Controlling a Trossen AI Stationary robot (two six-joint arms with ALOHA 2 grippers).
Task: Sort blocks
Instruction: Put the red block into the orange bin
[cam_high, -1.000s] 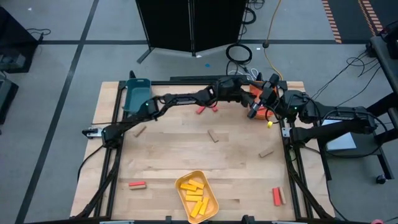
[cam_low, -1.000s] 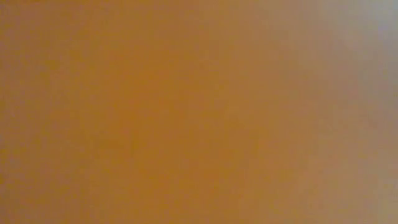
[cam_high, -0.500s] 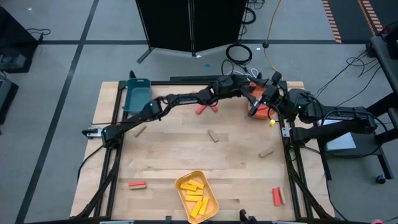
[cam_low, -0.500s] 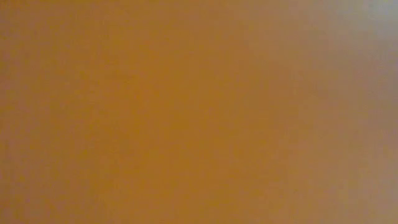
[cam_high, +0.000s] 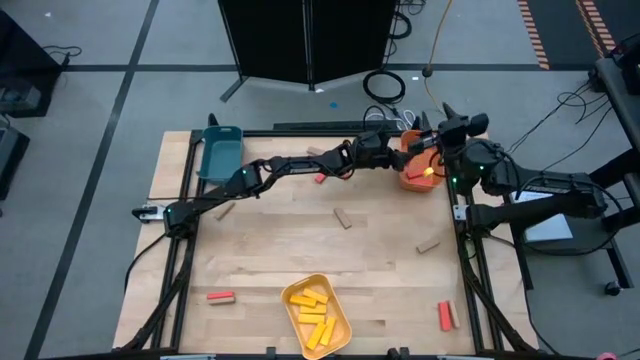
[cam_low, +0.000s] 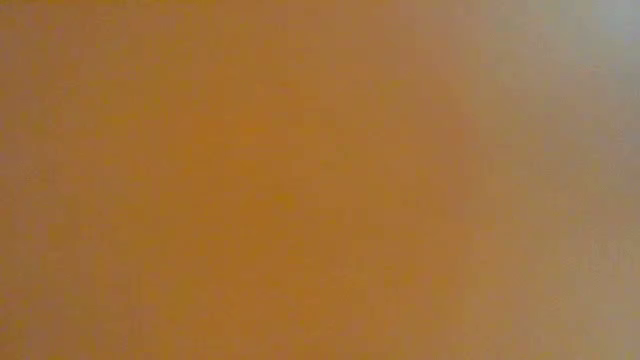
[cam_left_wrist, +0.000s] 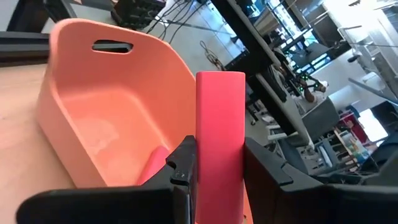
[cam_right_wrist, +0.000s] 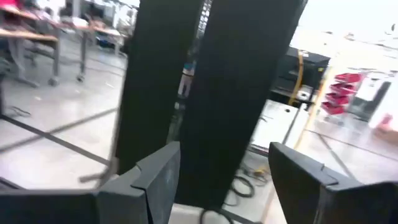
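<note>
Presently left gripper (cam_left_wrist: 217, 168) clamps red block (cam_left_wrist: 219, 137) at orange tray (cam_left_wrist: 93, 130), one red inside; yellow tray (cam_high: 340, 325) holds yellow blocks (cam_high: 312, 310); right gripper (cam_right_wrist: 217, 180) wide, empty

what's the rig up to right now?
Sorting blocks by colour into trays. The left gripper is shut on a red block, holding it at the orange tray at the table's far right corner, where another red piece already lies. The right gripper is open and empty, raised near the same corner. The yellow tray at the near edge holds yellow blocks; the teal tray sits far left. Red and tan blocks remain scattered on the table.
</note>
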